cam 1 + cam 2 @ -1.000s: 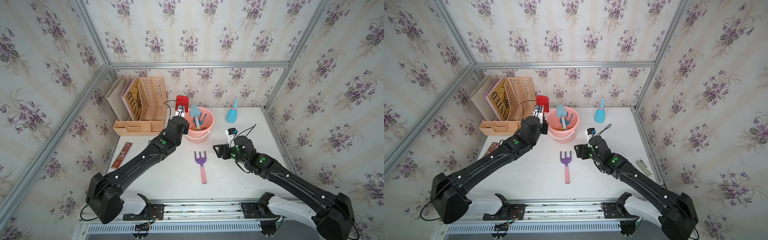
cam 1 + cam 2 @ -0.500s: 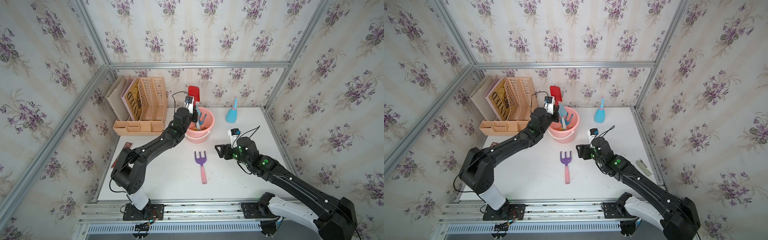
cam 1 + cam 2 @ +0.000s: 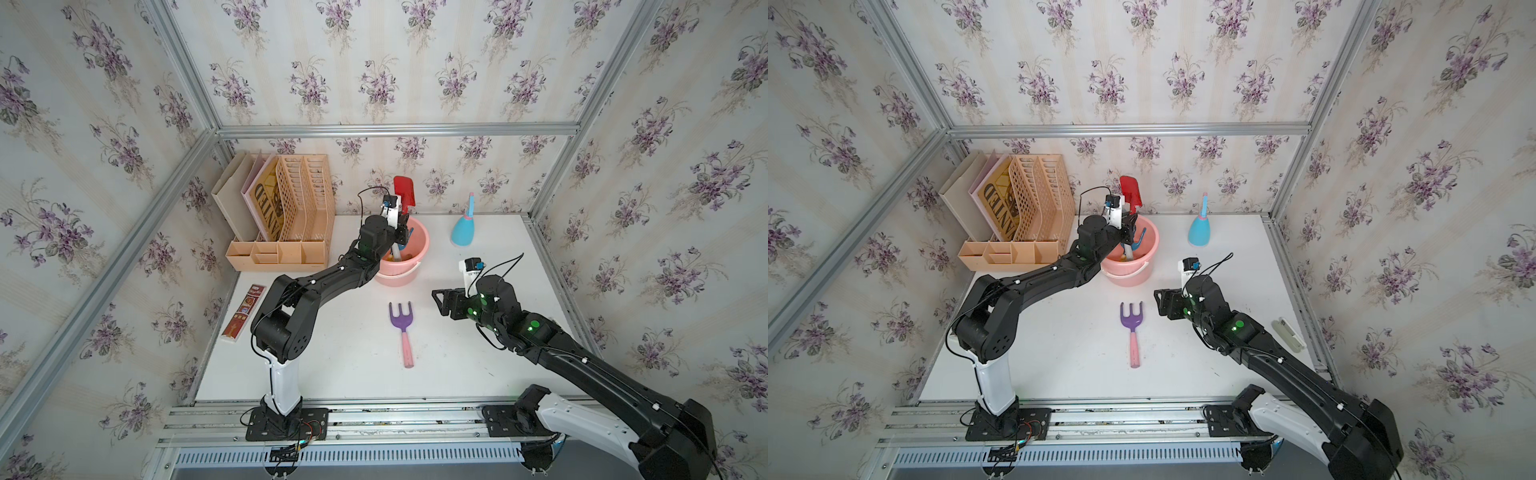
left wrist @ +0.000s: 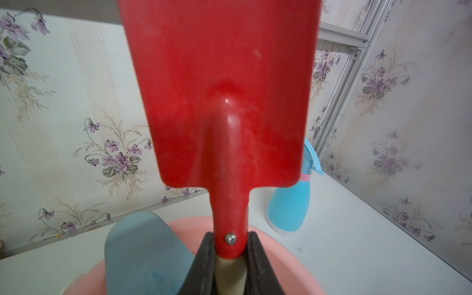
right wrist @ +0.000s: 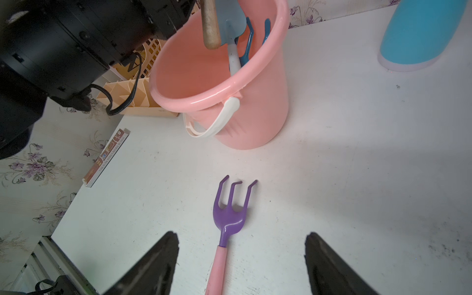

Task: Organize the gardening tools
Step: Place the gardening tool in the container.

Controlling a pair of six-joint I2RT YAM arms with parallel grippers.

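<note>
My left gripper (image 3: 401,224) (image 4: 230,235) is shut on the neck of the red spade (image 3: 404,191) (image 3: 1131,191) (image 4: 224,102). It holds the spade blade-up over the pink bucket (image 3: 399,276) (image 5: 255,115), and the wooden handle (image 5: 210,25) hangs inside the rim. A light-blue trowel (image 4: 143,250) (image 5: 231,23) and a blue fork (image 5: 249,38) stand in the bucket. The purple fork (image 3: 401,322) (image 3: 1131,318) (image 5: 229,214) lies flat on the table with its pink handle toward me. My right gripper (image 3: 442,301) (image 5: 242,236) hovers open and empty just right of it. The blue spray bottle (image 3: 464,232) (image 4: 288,209) stands at the back right.
A tan file organiser (image 3: 291,208) with books fills the back left corner. A flat red-brown printed box (image 3: 244,311) (image 5: 107,155) lies along the table's left edge. A small pale object (image 3: 1289,334) lies by the right edge. Wallpapered walls close three sides.
The left arm has moved the red spade from beside the bucket's left rim to blade-up over the bucket. The right arm has barely moved.
</note>
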